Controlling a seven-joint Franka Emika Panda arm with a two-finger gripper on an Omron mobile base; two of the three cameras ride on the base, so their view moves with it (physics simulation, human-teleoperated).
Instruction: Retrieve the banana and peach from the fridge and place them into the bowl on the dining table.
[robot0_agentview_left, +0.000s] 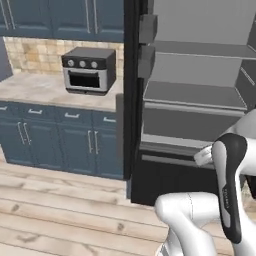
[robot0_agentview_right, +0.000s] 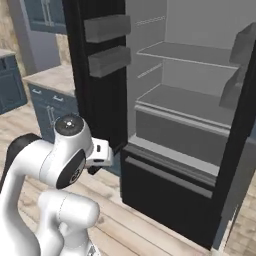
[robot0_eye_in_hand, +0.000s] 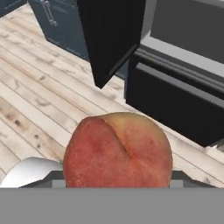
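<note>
The peach (robot0_eye_in_hand: 118, 151), round and orange-red with a crease down its middle, sits close up in the hand view. My gripper (robot0_eye_in_hand: 116, 180) is shut on the peach, with a grey finger edge showing on each side of it. The hand (robot0_agentview_right: 100, 153) hangs low over the wood floor, in front of the fridge (robot0_agentview_right: 165, 165) and left of its lower drawer. The fridge is black, its door (robot0_agentview_right: 95, 75) swung open, its light grey shelves (robot0_agentview_left: 195, 92) bare. The banana, the bowl and the dining table are out of view.
Blue-grey cabinets (robot0_agentview_left: 55, 137) with a stone counter stand left of the fridge, with a toaster oven (robot0_agentview_left: 89, 70) on top. The open door's edge (robot0_eye_in_hand: 111, 43) juts out over the plank floor (robot0_eye_in_hand: 39, 100). My arm's elbow (robot0_agentview_left: 230, 185) rises before the fridge drawer.
</note>
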